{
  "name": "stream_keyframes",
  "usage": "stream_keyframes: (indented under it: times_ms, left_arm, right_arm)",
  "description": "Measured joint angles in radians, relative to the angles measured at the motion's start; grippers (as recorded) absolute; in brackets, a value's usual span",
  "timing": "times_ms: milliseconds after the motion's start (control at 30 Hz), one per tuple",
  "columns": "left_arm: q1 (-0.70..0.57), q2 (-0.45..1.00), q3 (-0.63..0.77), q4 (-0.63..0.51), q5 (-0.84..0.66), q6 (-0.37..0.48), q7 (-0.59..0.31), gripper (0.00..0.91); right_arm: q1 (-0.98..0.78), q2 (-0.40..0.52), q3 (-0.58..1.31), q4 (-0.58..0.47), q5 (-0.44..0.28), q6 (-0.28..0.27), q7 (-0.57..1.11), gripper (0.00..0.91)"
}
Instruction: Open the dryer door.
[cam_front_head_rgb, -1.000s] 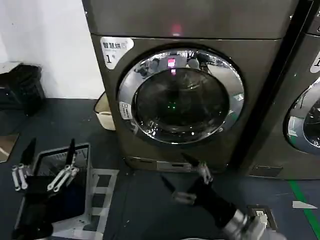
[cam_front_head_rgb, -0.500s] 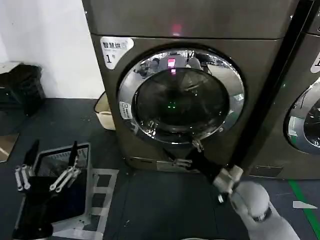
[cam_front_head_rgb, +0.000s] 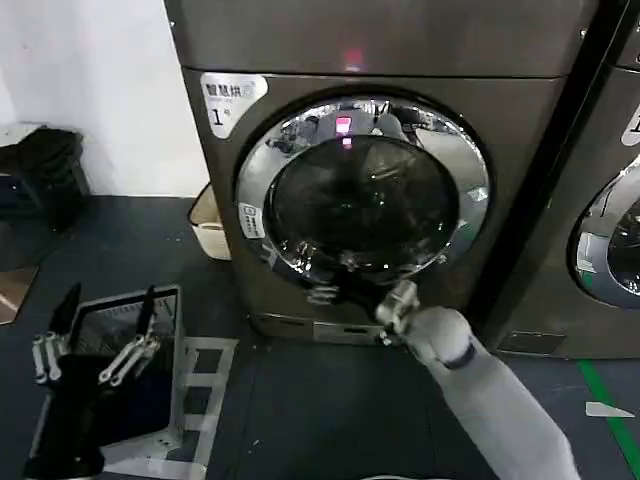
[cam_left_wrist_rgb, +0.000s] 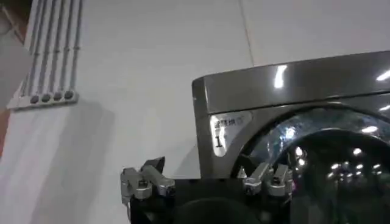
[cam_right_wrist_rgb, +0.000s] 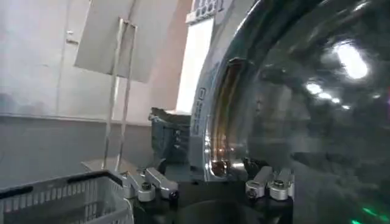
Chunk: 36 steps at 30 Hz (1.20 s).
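Dryer door is sitting shut in the front of the dryer, its chrome ring flush with the panel, and the dark glass is hiding the drum behind it. The right tool is pressing up at the ring's near, lower edge; its tips are spread, not pinching. A second ago this arm was lower, near the floor, and it has been rising to the door since. The left tool is hanging with fingers spread over the grey basket at the near left. Two machines are showing, the second machine being cut off at the right edge.
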Motion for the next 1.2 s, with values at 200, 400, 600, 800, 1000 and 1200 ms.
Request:
stream_keyframes:
  times_ms: [200, 400, 600, 800, 1000, 1200]
  left_arm:
    - [0.0, 0.0, -0.001, 0.0, -0.004, 0.001, 0.0, 0.907]
    - [-0.004, 0.003, -0.017, 0.0, -0.027, 0.002, 0.0, 0.907]
    - [0.002, 0.001, -0.008, 0.0, -0.004, 0.008, -0.002, 0.907]
    - [-0.002, 0.008, -0.018, 0.0, -0.011, 0.015, -0.006, 0.907]
    - [-0.015, 0.017, -0.041, 0.0, -0.057, 0.039, -0.008, 0.907]
    - [-0.034, 0.036, -0.064, 0.0, -0.102, 0.091, -0.008, 0.907]
  right_arm:
    - [0.068, 0.029, -0.036, -0.052, 0.027, 0.001, 0.005, 0.907]
    - [0.119, 0.061, -0.063, -0.102, 0.031, 0.002, 0.006, 0.907]
    - [0.164, 0.113, -0.096, -0.163, 0.031, 0.002, 0.006, 0.907]
    - [0.208, 0.157, -0.117, -0.227, 0.03, 0.003, 0.009, 0.907]
    - [0.236, 0.17, -0.122, -0.251, 0.067, -0.005, -0.023, 0.907]
    - [0.239, 0.149, -0.131, -0.238, 0.086, -0.015, -0.1, 0.907]
